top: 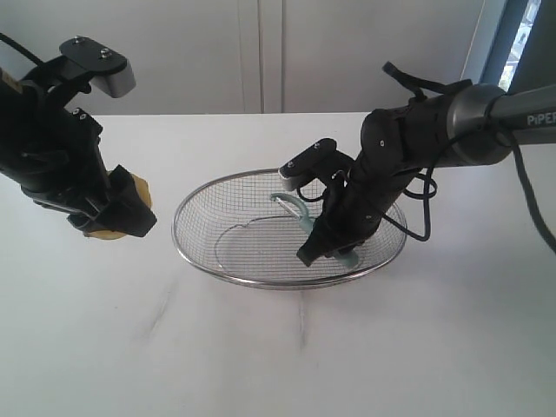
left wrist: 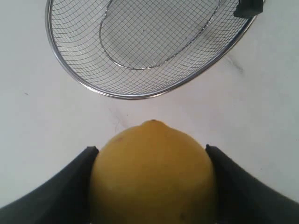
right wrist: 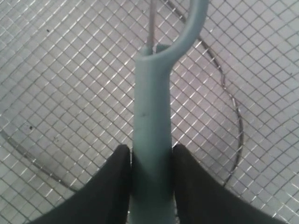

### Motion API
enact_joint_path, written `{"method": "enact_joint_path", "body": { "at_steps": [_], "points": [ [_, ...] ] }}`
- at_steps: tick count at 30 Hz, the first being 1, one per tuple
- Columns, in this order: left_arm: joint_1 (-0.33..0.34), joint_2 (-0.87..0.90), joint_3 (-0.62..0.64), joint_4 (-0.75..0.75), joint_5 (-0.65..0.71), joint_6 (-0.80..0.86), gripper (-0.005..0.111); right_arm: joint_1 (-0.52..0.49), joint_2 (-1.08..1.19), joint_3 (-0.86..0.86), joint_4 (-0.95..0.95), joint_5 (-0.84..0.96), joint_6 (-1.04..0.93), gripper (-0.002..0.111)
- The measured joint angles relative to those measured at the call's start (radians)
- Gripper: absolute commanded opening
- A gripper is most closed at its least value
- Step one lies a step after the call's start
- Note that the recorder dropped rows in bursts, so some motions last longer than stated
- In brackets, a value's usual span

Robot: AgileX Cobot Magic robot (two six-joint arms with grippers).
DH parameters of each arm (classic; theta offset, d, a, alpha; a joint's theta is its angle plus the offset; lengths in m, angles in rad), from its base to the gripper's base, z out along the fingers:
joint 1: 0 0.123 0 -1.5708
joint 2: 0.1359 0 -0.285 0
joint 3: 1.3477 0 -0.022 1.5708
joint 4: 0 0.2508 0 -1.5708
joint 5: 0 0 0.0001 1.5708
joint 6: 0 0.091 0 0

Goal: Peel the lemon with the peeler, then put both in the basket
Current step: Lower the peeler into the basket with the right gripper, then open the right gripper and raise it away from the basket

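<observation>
Showing left claw (left wrist: 150, 154) clamped on the lemon (left wrist: 152, 182), firm yet probably slippery, near the basket (top: 187, 248); right claw (right wrist: 150, 156) gripping the light, stiff peeler (right wrist: 152, 102) by its handle inside the basket.

Shiny metal mesh basket (top: 234, 208); matt plastic peeler (right wrist: 152, 116); smooth-skinned lemon (left wrist: 152, 177).

1. We see a plain white surface (top: 261, 365) filling the lower part of the scene, matte and evenly lit.
2. We notice faint grey streaks (top: 161, 311) on it towards the front.
3. Behind it we see a pale wall (top: 373, 43) with narrow vertical seams (top: 261, 52).
4. At the upper right we spot a window (top: 532, 30), bright with daylight and edged by a dark frame (top: 512, 39).
</observation>
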Motion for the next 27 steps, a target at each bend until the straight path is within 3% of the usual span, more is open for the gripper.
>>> {"method": "enact_joint_path", "body": {
  "at_steps": [4, 16, 27],
  "points": [
    [0.000, 0.000, 0.000, 0.000, 0.000, 0.000, 0.000, 0.000, 0.000, 0.000, 0.000, 0.000, 0.000, 0.007],
    [0.000, 0.000, 0.000, 0.000, 0.000, 0.000, 0.000, 0.000, 0.000, 0.000, 0.000, 0.000, 0.000, 0.054],
    [0.000, 0.000, 0.000, 0.000, 0.000, 0.000, 0.000, 0.000, -0.111, 0.000, 0.000, 0.000, 0.000, 0.058]
  ]
}}
